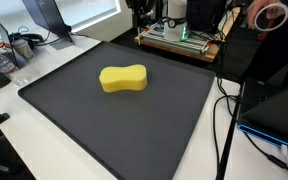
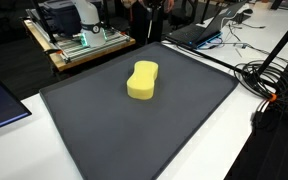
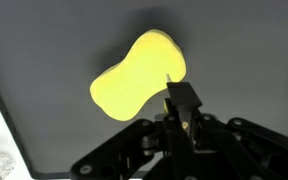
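While the gripper (image 3: 179,88) hovers pinched on a thin stick above the yellow sponge (image 3: 134,82), cables (image 2: 269,78) edge the mat (image 2: 104,130).

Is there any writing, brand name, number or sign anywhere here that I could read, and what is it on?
None can be read.
The yellow sponge, the dark mat and the gripper show no lettering.
Any labels on the equipment behind the mat are too small and blurred to make out.
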